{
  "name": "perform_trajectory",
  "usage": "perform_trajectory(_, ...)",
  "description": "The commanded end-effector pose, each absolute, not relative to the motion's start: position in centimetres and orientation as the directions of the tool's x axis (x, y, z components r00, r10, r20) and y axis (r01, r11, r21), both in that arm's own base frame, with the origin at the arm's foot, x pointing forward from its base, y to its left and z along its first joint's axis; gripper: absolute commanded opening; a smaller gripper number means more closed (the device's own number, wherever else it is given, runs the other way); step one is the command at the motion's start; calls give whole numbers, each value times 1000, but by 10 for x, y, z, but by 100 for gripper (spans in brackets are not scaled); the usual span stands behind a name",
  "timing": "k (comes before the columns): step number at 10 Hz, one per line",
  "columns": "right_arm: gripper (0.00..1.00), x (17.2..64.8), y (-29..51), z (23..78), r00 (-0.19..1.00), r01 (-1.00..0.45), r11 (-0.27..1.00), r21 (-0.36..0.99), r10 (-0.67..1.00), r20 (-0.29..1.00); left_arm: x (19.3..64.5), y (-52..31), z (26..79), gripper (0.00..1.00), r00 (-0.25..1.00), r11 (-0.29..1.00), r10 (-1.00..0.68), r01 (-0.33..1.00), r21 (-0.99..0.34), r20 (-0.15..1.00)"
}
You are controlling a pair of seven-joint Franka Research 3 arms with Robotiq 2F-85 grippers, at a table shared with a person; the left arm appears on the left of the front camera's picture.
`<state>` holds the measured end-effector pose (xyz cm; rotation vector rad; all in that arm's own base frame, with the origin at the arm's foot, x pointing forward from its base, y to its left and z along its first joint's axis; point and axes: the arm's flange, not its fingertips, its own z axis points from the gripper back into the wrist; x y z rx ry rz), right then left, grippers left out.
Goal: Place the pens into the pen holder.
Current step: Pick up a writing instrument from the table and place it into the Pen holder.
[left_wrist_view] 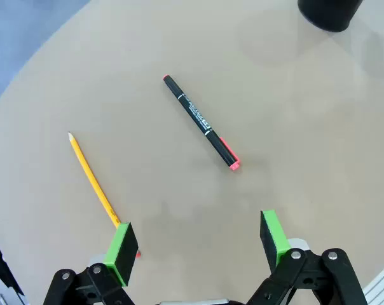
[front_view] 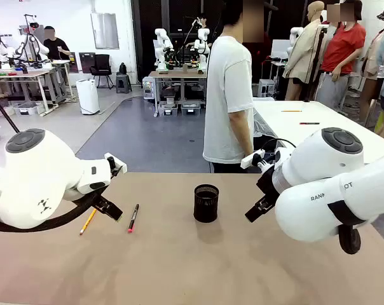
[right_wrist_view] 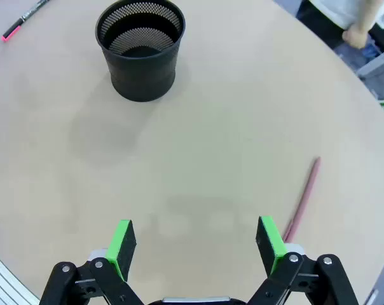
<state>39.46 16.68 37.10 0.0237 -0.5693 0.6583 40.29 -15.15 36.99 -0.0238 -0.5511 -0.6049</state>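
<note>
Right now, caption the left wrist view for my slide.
Open left gripper poised over yellow pencil and black red-tipped pen.

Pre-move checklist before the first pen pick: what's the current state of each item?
1. Is the left tool open and empty: ok.
2. Is the right tool open and empty: ok.
3. Is the pen holder upright with nothing inside: ok.
4. Are the yellow pencil and the black pen lying flat and apart: ok.
5. Is a pen centred between the left tool's pads: not ok. The pencil's end is hidden behind one pad.
6. Is the maroon pen between the right tool's pads: not ok. It lies outside one pad.
</note>
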Motion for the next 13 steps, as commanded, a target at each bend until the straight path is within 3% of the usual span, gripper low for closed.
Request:
perform_trajectory(1,100,395,167,371,644,-585,796,-155,572,507,403,-152,370,100,683,827,-533,546,136,499)
perform_trajectory(13,100,395,167,371,644,-585,796,-155,572,507,403,-152,370,100,683,827,-533,546,136,499)
